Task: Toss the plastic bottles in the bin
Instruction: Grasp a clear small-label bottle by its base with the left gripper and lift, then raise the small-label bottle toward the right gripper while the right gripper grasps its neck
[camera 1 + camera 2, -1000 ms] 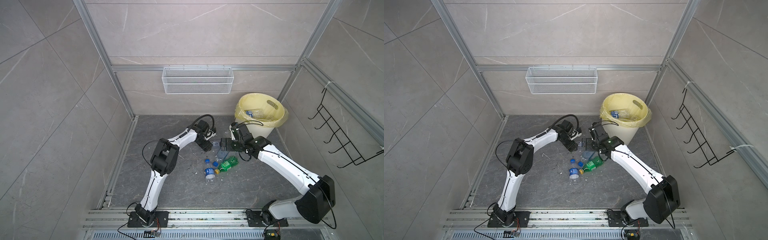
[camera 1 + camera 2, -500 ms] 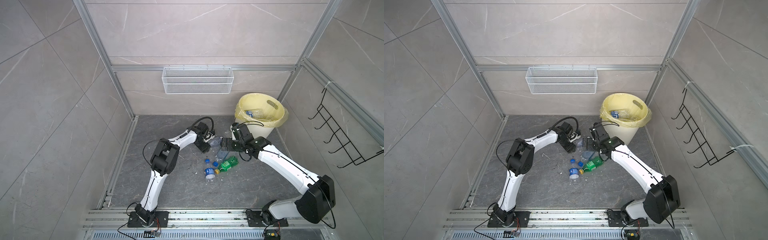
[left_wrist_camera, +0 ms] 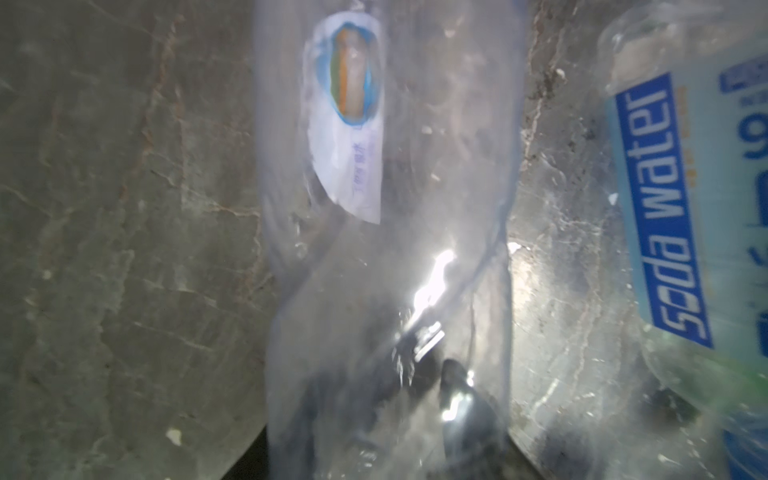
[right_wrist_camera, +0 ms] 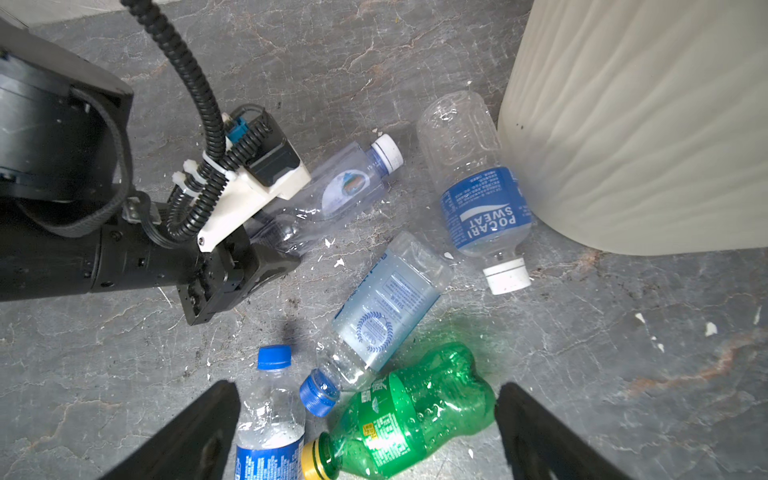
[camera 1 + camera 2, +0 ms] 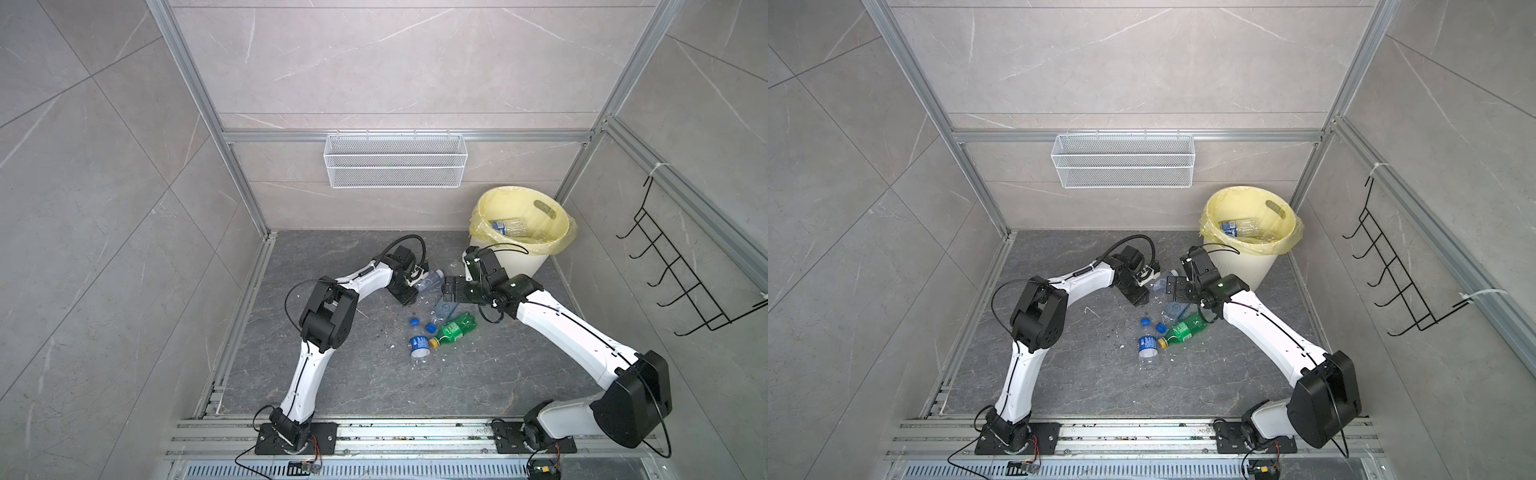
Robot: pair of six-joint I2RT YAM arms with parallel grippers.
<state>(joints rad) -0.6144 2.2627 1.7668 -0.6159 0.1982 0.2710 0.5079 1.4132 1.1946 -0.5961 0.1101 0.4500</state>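
1. Jaws of the left gripper (image 4: 272, 243) clamp a white-capped clear bottle (image 4: 345, 187) at its base.
2. The right gripper (image 4: 368, 432) hangs jaws wide, a green yellow-capped bottle (image 4: 415, 411) on the floor well below them.
3. Beyond those jaws stands the bin (image 4: 644, 124), a Pocari Sweat bottle (image 4: 482, 199) beside it.

POCARI SWEAT bottle (image 4: 473, 187); soda water bottle (image 3: 681, 216)

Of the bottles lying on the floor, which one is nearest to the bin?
The Pocari Sweat bottle, with a blue label and white cap. It lies right beside the wall of the bin, and no other bottle is so close.
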